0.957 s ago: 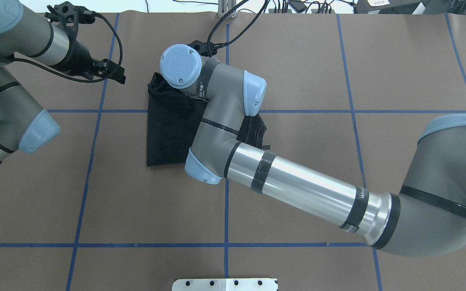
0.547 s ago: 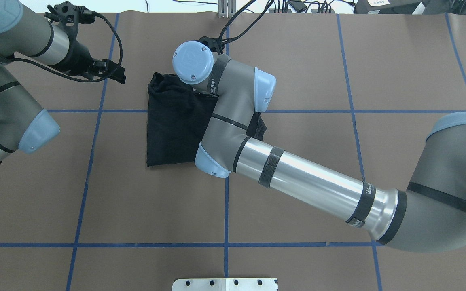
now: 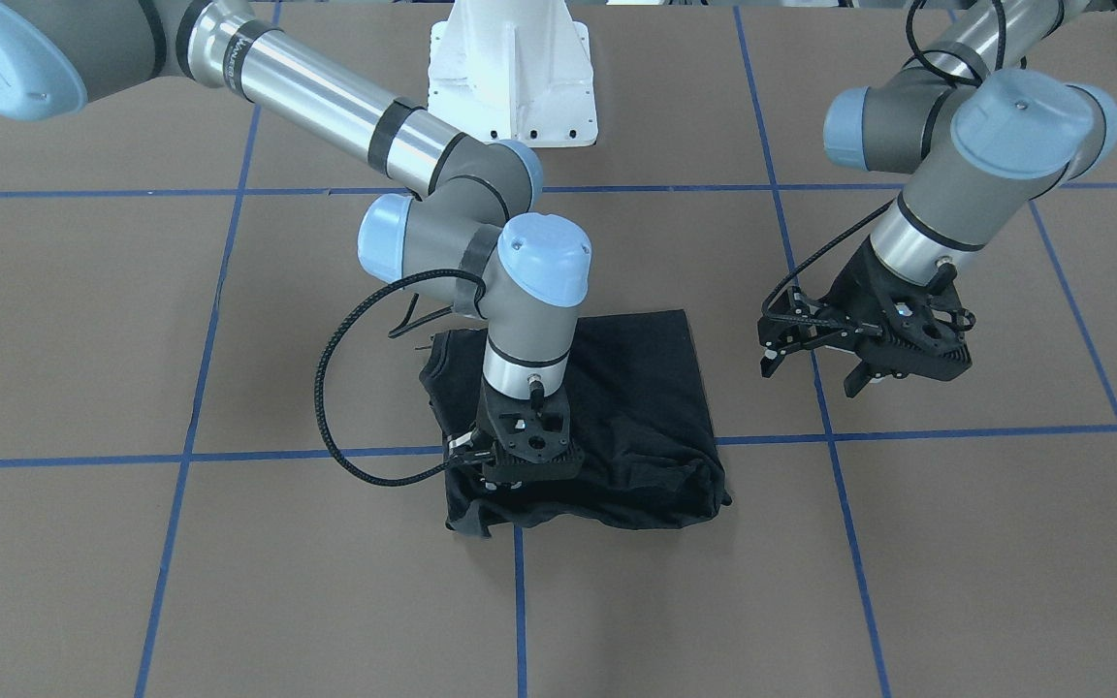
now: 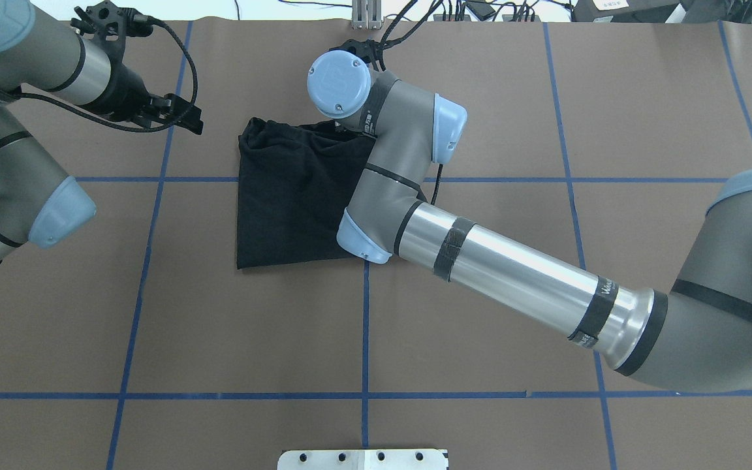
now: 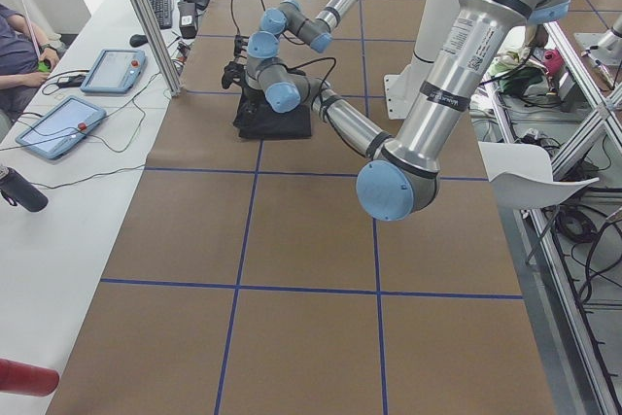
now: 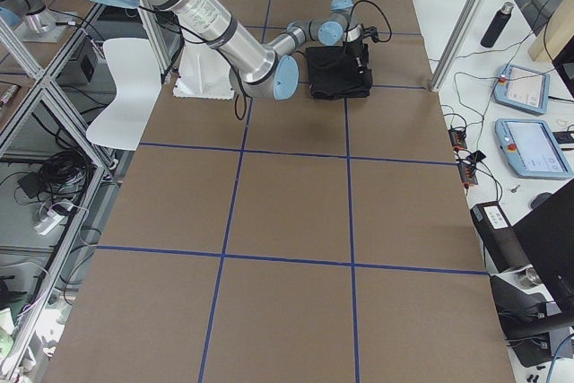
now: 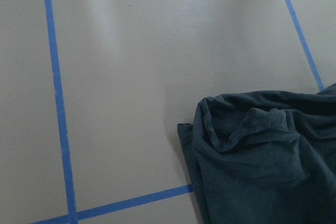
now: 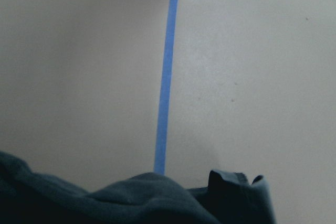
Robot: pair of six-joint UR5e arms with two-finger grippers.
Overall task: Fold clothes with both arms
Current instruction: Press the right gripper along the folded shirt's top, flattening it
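The black T-shirt lies folded into a rough rectangle on the brown table, plain side up, its far edge bunched. From behind the robot, the T-shirt sits left of centre. My right gripper points down at a slant onto the bunched edge farthest from the robot. Black on black, so I cannot tell how its jaws stand. My left gripper hovers open and empty beside the shirt, off its side. The left wrist view shows the T-shirt corner; the right wrist view shows the T-shirt edge.
Blue tape lines grid the table. The white pedestal base stands at the robot's side. A side bench holds tablets and a bottle, with a seated person beside it.
My right wrist has slid toward the robot's right and a little farther out along the shirt's far edge. The shirt's visible outline and the left arm have stayed put.
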